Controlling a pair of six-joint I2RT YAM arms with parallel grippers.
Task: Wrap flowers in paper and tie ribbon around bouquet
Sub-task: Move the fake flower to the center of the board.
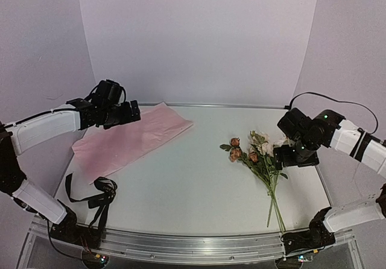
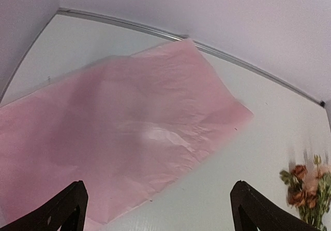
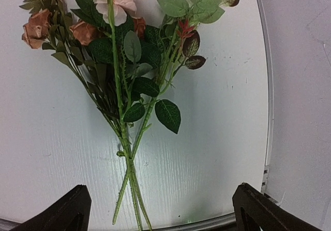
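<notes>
1. Above the paper [image 1: 129, 139], the left gripper [image 2: 159, 205] hovers with its two black fingers [image 2: 64, 213] spread wide, holding nothing.
2. Its white left arm [image 1: 45, 127] reaches in from the left of the paper, wrist tipped down over the sheet's far end.
3. The paper is a thin, pale pink sheet, faintly crinkled, lying flat and aslant on the white table [image 1: 199, 184].
4. Right of the paper and well apart, the right gripper [image 3: 160, 205] hangs over the flowers [image 1: 256, 154], jaws wide and empty.
5. The flowers are dusty-pink and cream roses with green leaves, lying flat, thin stems pointing to the near edge.
6. Nearer than the paper, just beside its near corner, the narrow black ribbon [image 1: 96, 193] lies in loose loops.
</notes>
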